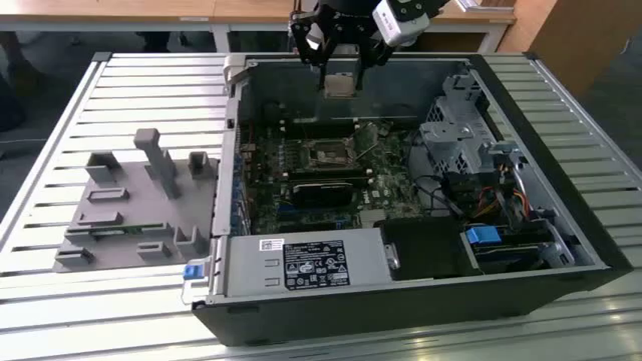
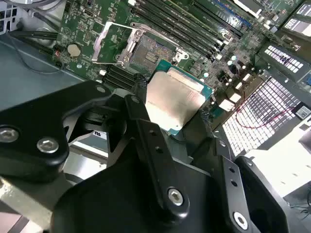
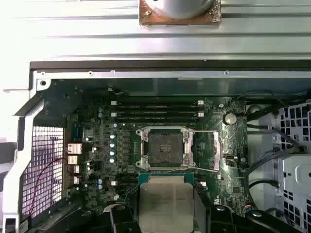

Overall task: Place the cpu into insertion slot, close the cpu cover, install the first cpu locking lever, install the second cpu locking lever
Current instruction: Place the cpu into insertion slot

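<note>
Above the PC case, arm hangs vert. (claw clamped on cpu).

cpu: matt pale metal top | end effector: smooth matt black | cpu cover: bare shiny metal | bench: ribbed pale metal slats, dull sheen

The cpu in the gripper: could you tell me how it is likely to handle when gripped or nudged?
The cpu looks like a flat plate with a metal top, so probably stiff and light. The gripper pinches it by its thin edges, so it could slip or tilt. Flat and square, it should not roll.
</note>
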Action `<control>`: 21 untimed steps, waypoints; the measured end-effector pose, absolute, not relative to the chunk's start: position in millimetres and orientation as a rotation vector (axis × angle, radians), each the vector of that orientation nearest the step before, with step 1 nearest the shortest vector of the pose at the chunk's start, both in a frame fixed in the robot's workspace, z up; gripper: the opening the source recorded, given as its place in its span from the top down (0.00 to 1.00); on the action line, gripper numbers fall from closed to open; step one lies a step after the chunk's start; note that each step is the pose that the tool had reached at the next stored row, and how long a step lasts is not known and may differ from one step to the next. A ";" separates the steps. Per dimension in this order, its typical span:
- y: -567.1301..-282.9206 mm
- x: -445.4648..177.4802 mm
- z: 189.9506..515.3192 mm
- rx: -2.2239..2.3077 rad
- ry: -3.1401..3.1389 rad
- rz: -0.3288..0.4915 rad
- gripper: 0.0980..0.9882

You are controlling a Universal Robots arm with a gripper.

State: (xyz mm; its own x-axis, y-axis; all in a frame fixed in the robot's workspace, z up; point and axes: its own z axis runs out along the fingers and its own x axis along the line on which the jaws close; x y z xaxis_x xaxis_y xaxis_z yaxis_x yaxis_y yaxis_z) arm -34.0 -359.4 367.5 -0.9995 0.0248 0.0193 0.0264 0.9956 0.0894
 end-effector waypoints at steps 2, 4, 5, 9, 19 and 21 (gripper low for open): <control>-359.4 -34.0 367.5 -0.040 -3.120 -0.140 0.50; -359.4 -34.0 367.5 -0.040 -3.120 -0.140 0.50; -359.4 -34.0 367.5 -0.042 -3.120 -0.140 0.50; -359.4 -34.0 367.5 -0.075 -3.120 -0.140 0.50; -359.4 -34.0 367.3 -0.288 -3.114 -0.141 0.50; -359.4 -34.0 367.2 -0.329 -3.111 -0.140 0.50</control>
State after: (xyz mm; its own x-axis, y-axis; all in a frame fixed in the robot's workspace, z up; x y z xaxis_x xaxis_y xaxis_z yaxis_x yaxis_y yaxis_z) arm -34.0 -359.4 367.2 -0.9779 0.2084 0.0191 0.2093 0.9739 0.0880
